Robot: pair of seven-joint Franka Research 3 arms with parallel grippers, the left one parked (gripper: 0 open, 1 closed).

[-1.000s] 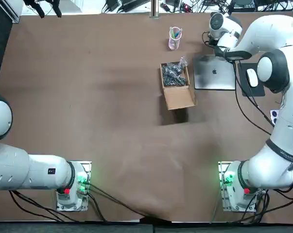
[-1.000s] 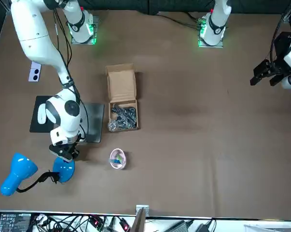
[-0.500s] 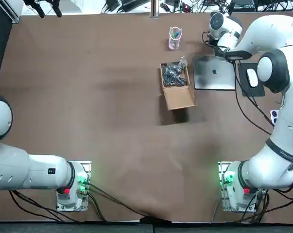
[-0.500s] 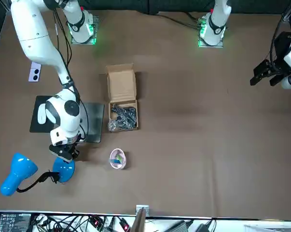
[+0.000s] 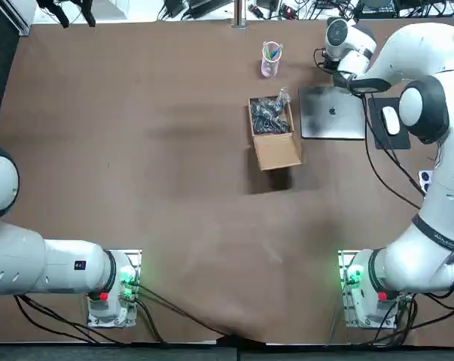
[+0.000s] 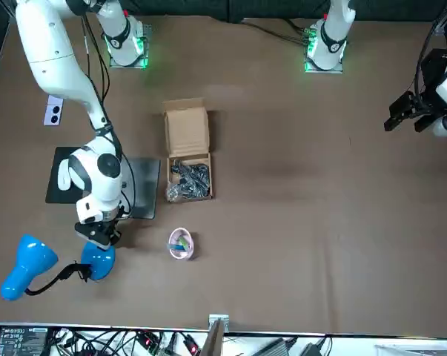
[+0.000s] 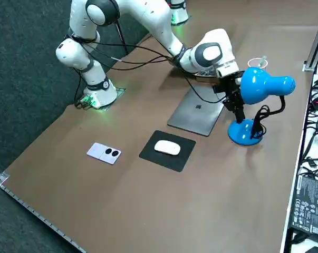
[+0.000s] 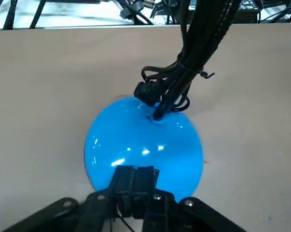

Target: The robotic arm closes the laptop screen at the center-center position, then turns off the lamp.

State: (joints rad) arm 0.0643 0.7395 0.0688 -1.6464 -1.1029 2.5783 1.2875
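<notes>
Lamp base (image 8: 144, 140) directly beneath right gripper (image 8: 134, 177) | jaws closed together, holding nothing | laptop (image 7: 196, 112) lid down, just beside gripper

Top view: laptop (image 5: 332, 114) flat on counter (image 5: 136, 150), upper right of frame. Box (image 5: 273, 131) just left of laptop. Cup (image 5: 270, 59) above box, near top edge. Mouse (image 5: 391, 120) on pad (image 6: 56, 194), right of laptop. Switch plate (image 5: 425, 178) below pad, at right edge. Front view: lamp (image 6: 30, 267) in lower left corner. Right tool (image 6: 98, 236), fingers together, down on its base, just below laptop.
</notes>
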